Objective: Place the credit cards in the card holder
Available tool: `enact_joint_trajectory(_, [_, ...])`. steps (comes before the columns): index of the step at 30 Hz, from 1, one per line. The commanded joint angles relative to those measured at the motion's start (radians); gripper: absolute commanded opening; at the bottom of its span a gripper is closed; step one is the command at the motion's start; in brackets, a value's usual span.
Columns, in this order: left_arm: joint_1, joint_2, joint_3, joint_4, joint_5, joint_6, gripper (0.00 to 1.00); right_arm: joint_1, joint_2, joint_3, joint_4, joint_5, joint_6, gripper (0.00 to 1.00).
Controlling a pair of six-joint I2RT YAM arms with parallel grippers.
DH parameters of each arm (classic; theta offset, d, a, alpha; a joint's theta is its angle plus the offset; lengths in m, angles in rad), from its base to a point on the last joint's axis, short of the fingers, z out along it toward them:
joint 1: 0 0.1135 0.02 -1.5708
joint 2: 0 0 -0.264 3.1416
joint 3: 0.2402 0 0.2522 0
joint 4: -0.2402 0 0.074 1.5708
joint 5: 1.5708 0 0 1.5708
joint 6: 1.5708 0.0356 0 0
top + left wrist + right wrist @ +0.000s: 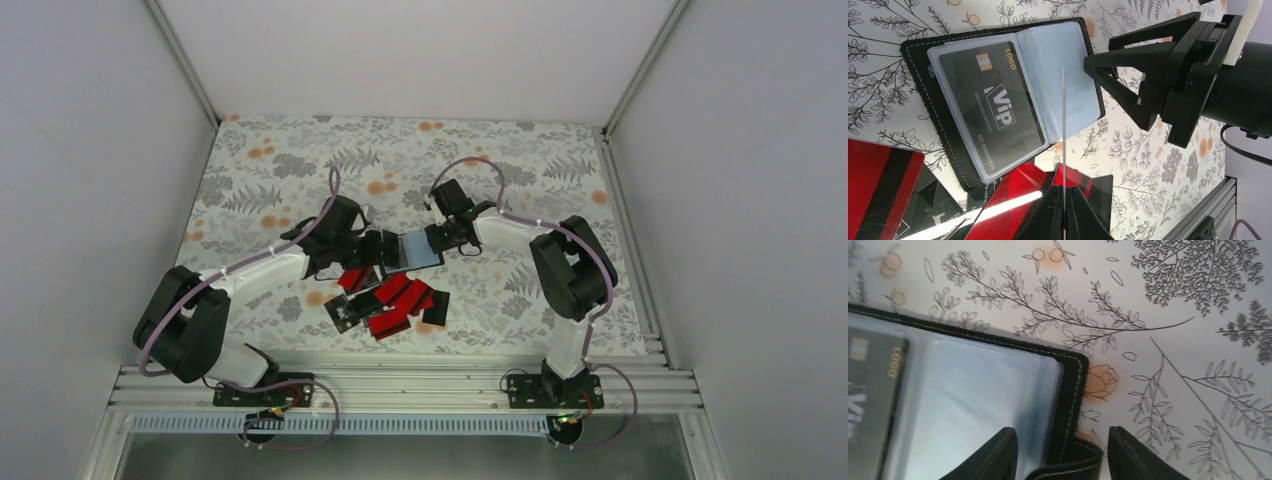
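We are holding the held card point(1063, 125) edge-on in the left claw point(1064, 194), jaws pinching together on its lower end so its thin free edge is aiming at the card holder point(1058, 50). That holder is lying open and flat on the bench point(300, 160), and a black VIP card point(993, 105) is already sitting in its clear sleeve. Our right claw point(1062, 434) is straddling the holder's cover edge on its own side, jaws apart and gripping nothing, probably getting ready to steady it. The other credit cards point(395, 305) are lying heaped just beside the holder.
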Motion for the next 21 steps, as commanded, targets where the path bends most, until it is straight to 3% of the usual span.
enact_joint_trajectory(1, [-0.008,-0.013,-0.007,0.007,-0.022,0.009,0.02,0.005,-0.009,0.028,-0.045,0.062,-0.009,0.43])
enact_joint_trajectory(7, [-0.013,-0.002,-0.007,0.014,-0.025,0.004,0.02,0.005,-0.025,0.031,-0.055,0.065,-0.001,0.23])
enact_joint_trajectory(21, [-0.028,0.013,-0.006,0.039,-0.036,0.003,0.02,0.005,-0.068,-0.007,-0.074,0.055,0.036,0.07])
